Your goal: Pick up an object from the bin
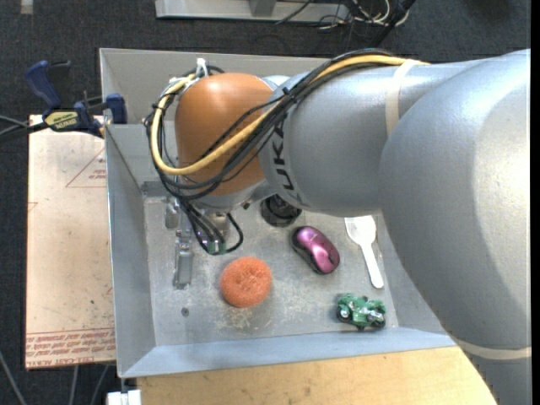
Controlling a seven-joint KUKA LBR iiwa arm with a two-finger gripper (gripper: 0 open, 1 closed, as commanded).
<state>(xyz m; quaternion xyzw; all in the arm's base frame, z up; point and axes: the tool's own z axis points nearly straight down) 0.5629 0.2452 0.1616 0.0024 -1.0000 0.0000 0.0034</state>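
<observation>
My gripper hangs low over the left part of the bin floor, under the orange wrist cover, with bare floor beneath it. An orange, rough, round scrubber ball lies just to its right, apart from it. Further right rests a shiny magenta oval thing like a computer mouse. A black round thing lies partly hidden under the arm, behind the ball.
A white plastic spoon lies right of the magenta thing, and a small green toy car sits near the front right corner. The big grey arm covers the bin's right and back parts.
</observation>
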